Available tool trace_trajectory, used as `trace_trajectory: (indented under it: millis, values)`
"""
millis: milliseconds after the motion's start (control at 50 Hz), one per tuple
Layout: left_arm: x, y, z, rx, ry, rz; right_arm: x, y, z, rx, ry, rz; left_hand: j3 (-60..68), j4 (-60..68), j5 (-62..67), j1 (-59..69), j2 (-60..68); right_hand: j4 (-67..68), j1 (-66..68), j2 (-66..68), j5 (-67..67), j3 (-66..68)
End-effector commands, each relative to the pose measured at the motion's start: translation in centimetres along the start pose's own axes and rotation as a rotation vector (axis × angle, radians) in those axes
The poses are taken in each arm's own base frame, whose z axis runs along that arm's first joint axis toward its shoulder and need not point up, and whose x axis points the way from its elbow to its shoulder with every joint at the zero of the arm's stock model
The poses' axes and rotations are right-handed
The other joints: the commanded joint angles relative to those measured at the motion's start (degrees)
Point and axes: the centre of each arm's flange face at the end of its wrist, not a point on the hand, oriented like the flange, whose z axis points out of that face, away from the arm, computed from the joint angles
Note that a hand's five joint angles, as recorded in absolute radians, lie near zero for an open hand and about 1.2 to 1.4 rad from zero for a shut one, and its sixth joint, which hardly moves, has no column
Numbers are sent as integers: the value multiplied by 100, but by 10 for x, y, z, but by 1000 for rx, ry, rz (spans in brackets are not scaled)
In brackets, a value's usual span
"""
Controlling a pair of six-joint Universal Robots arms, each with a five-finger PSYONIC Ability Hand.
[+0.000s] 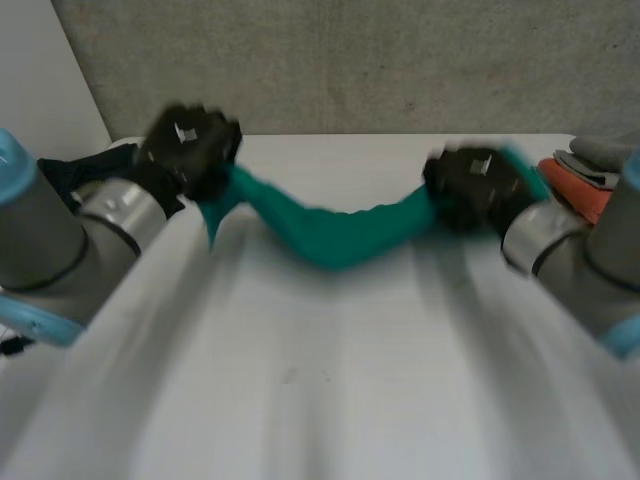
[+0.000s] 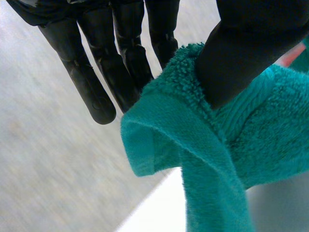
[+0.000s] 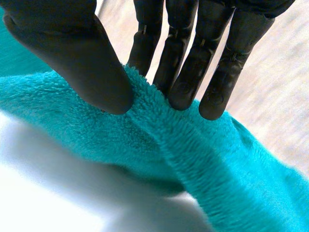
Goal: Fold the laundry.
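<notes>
Head view gives us both arms reaching over the white tabletop, with a teal towel strung between them. Our left hand has one end of the towel and our right hand has the other. The cloth sags in the middle between the two, and we cannot tell whether that low part touches the tabletop. In the left wrist view our thumb presses a corner of the towel against the straight fingers, so this hand pinches the cloth, with a hemmed fold hanging beneath. In the right wrist view the thumb and fingers nip a ridge along the towel's edge between them. An orange cloth and a grey cloth lie at the tabletop's edge beside our right arm. A dark cloth lies by our left arm.
</notes>
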Motion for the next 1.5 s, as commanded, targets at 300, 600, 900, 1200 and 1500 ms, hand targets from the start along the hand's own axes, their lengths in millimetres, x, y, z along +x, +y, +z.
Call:
trace_trajectory:
  millis: [300, 600, 900, 1200, 1500]
  values:
    - [9, 11, -23, -68, 16, 58, 21, 12, -22, -241, 58, -124, 1154, 1104, 1415, 1466, 1126, -5045, -3846, -4991, -4913, -5028]
    - [9, 6, -34, -70, 11, 60, 75, 25, 10, -306, 15, -378, 1154, 1104, 1415, 1466, 1126, -4827, -3628, -4773, -4695, -4810]
    - [9, 10, -38, -86, 7, 54, 66, 64, 49, -257, -122, -372, 1154, 1104, 1415, 1466, 1126, -3818, -2620, -3765, -3686, -3802]
    - [0, 12, -37, -89, -17, 57, 54, 96, 60, -307, -186, -327, 1154, 1104, 1415, 1466, 1126, -2976, -1777, -2923, -2844, -2959]
    - [-16, 14, -36, -98, -59, 63, 62, 40, 35, -260, -130, -298, 1154, 1104, 1415, 1466, 1126, 1190, 2389, 1243, 1322, 1207]
